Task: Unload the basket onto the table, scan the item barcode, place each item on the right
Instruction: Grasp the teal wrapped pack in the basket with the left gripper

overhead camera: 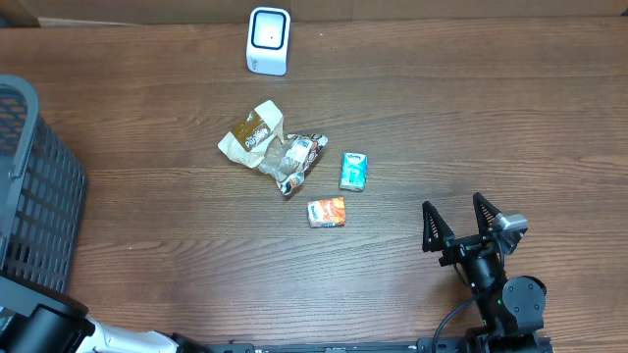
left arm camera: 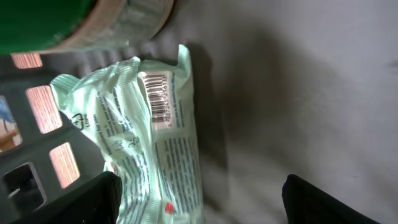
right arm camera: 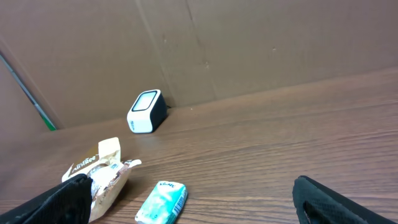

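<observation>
We saw the left pincer spread wide inside the dark mesh basket, its two black fingers well apart and clamping nothing. Below it lay a pale green packet. The packet's barcode faced up with a row of digits beside it, and blocks of small print ran down the wrapper, too fine for us to read. A green-lidded container lay just beside the packet's upper end. On the wooden surface the white scanner stood at the far edge, well apart from the other goods. Near the middle lay a tan packet touching a crumpled brown-and-white wrapper. A teal packet lay just beside these and an orange packet nearer the arms. Their lettering showed but was too small to make out. The right pincer hung well above the surface with its jaws wide and holding nothing.
</observation>
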